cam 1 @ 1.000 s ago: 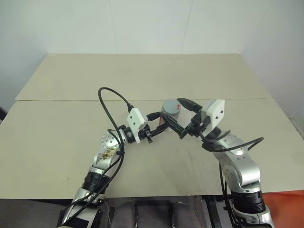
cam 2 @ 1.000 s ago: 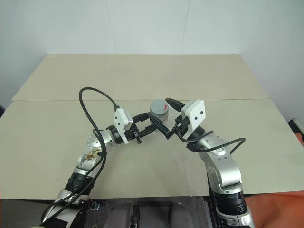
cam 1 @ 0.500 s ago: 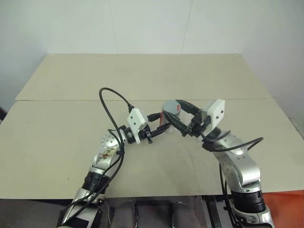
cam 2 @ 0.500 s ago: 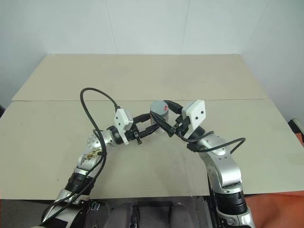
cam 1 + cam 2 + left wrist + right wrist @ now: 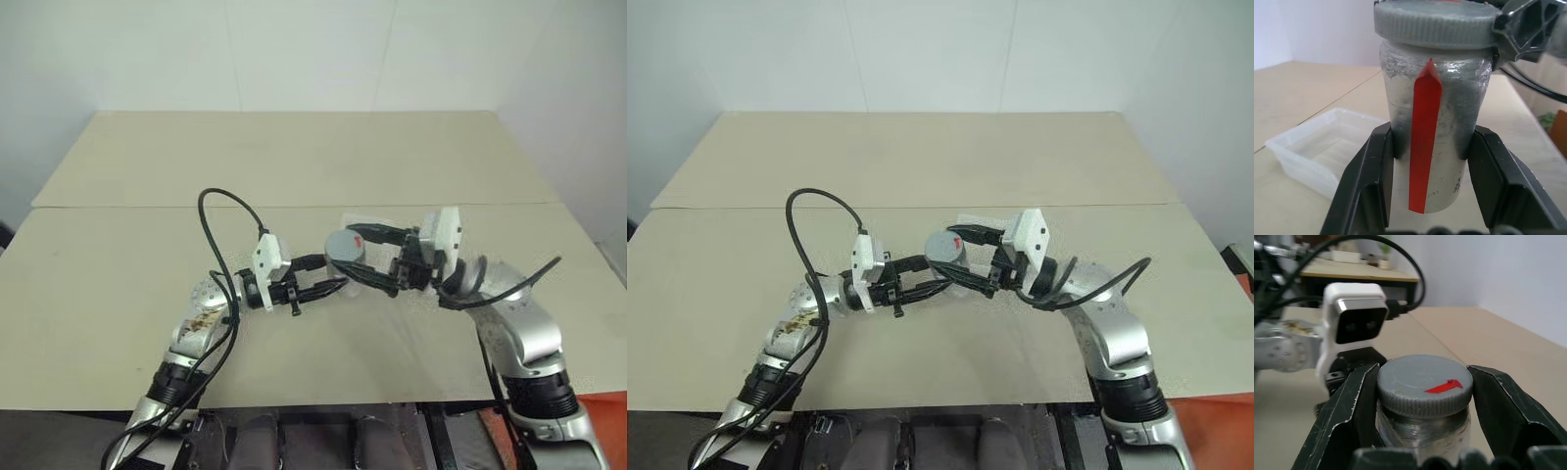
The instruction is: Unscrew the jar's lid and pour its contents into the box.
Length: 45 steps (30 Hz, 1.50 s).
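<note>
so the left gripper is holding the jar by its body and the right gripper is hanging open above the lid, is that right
Not quite. The right gripper is not open above the lid: it is shut on it, a finger pressed to each side of the rim, as the right wrist view shows. The rest holds: the left gripper clamps the jar by its body.
</note>
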{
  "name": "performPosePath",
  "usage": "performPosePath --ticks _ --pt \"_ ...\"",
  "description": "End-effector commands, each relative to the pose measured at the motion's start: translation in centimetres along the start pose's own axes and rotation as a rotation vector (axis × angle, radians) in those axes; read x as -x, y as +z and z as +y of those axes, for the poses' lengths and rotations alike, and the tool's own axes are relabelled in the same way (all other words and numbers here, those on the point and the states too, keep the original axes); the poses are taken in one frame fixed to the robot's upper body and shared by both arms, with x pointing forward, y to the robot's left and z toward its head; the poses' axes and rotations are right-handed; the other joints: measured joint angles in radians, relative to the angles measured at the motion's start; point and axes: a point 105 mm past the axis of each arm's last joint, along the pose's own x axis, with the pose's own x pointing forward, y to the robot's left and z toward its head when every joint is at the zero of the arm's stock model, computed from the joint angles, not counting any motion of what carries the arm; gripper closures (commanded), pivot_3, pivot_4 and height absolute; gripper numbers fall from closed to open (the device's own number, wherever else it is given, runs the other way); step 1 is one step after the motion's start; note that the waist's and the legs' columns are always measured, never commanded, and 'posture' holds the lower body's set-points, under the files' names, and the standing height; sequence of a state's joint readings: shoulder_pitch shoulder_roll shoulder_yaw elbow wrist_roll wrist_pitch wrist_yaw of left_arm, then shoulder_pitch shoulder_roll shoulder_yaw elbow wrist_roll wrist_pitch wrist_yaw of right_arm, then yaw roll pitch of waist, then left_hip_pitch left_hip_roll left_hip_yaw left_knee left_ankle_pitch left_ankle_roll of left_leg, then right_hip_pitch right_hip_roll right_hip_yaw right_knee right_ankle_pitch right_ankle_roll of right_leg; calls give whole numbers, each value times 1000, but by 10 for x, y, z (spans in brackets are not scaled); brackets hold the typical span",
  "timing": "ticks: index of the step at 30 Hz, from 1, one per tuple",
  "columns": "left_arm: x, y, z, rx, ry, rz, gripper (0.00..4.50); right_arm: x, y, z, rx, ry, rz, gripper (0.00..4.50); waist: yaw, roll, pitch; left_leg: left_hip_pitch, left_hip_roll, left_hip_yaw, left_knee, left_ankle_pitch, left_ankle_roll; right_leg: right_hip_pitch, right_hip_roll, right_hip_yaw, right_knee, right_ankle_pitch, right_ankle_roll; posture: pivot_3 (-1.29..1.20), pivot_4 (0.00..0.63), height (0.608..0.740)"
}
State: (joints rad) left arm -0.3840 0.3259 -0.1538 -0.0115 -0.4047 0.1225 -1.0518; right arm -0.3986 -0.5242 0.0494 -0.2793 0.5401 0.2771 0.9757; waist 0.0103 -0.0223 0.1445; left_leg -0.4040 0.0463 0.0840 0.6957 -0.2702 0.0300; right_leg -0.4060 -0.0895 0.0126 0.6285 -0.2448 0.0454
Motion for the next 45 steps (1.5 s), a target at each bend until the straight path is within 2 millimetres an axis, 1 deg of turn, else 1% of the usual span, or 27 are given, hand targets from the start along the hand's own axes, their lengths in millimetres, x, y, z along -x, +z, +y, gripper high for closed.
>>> performPosePath --ticks 1,6,9,13,22,28,33,35,37,38,40,41,45 --pt "0 26 -4 -50 -38 -95 2614 13 0 -7 -11 56 21 1699 0 0 0 0 0 0 0 0 0 0 0 0 0 0 0 0 150 740" --pt "1 28 -9 -51 -74 -91 2614 23 0 -11 -65 187 15 1699 0 0 0 0 0 0 0 0 0 0 0 0 0 0 0 0 150 740" --pt "1 29 -10 -55 -82 -90 2614 25 -1 -15 -71 232 25 1699 0 0 0 0 0 0 0 0 0 0 0 0 0 0 0 0 150 740" --pt "-1 31 -10 -54 -92 -101 2614 24 2 -17 -83 332 12 1699 0 0 0 0 0 0 0 0 0 0 0 0 0 0 0 0 150 740" --pt "-6 32 -11 -53 -107 -112 2614 16 4 -25 -63 459 -21 1699 0 0 0 0 0 1 0 0 0 0 0 0 0 0 0 0 150 740" --pt "-7 31 -10 -52 -106 -112 2614 9 7 -28 -39 486 -47 1699 0 0 0 0 0 1 0 0 0 0 0 0 0 0 0 0 150 740" --pt "-7 31 -8 -54 -96 -108 2614 3 8 -32 6 462 -35 1699 0 0 0 0 0 1 0 0 0 0 0 0 1 0 0 0 150 740" --pt "-7 30 -7 -55 -91 -107 2614 2 12 -35 1 452 -51 1699 0 0 0 0 0 1 0 0 0 0 0 0 1 0 0 0 150 740" --pt "-6 30 -7 -55 -90 -107 2614 4 14 -34 17 456 -60 984 1 0 0 0 0 1 0 0 0 0 0 0 1 0 0 0 150 740" --pt "-6 30 -7 -53 -91 -107 2614 6 16 -33 33 466 -62 822 1 0 0 0 0 1 0 0 0 0 0 0 1 0 0 0 150 740" --pt "-5 29 -7 -51 -90 -106 2614 6 17 -32 86 449 -67 201 1 0 0 0 0 1 0 0 0 0 0 0 0 0 0 0 150 740" --pt "-5 28 -7 -51 -89 -106 2614 6 17 -34 133 419 -69 61 0 0 0 0 0 1 0 0 0 0 0 0 0 0 0 0 150 740" --pt "-3 26 -6 -42 -75 -101 2614 8 17 -41 163 326 -50 61 0 0 0 0 0 1 0 0 0 -1 0 0 1 0 0 0 150 740"
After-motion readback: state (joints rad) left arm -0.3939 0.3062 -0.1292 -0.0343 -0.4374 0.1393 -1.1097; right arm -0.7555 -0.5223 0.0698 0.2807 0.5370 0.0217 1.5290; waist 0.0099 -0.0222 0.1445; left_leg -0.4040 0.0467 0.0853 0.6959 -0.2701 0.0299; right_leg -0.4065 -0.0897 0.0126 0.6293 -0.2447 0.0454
